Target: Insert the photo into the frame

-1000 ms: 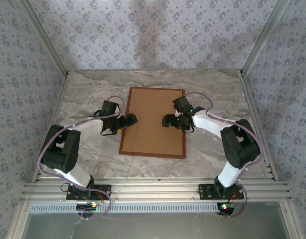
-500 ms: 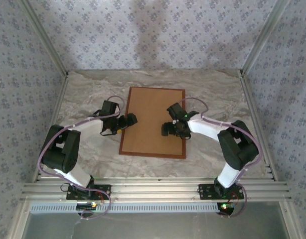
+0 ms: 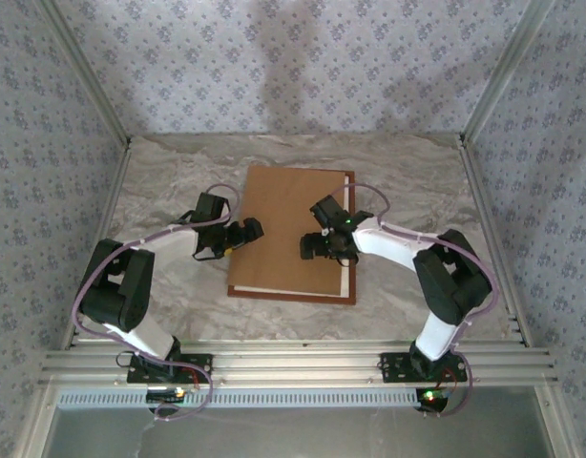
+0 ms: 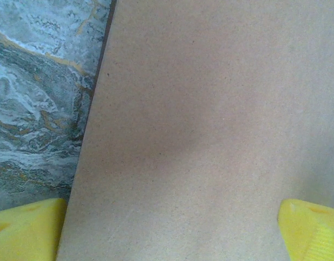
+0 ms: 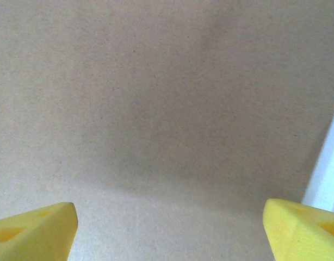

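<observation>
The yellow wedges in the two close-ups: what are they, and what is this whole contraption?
Those are soft yellow fingertips. The wide picture looks down from above on two robot arms bolted at the near edge of a marbled table. Each arm ends in a two-finger gripper with a small camera on its wrist, and the close-ups come from those cameras. The left gripper and right gripper both stand open over a plain brown backing board, holding nothing. The board lies slightly askew over a reddish-brown frame, with a pale strip showing along its right side.

The marbled grey table (image 3: 169, 181) bears the frame (image 3: 283, 295), lying flat.
</observation>
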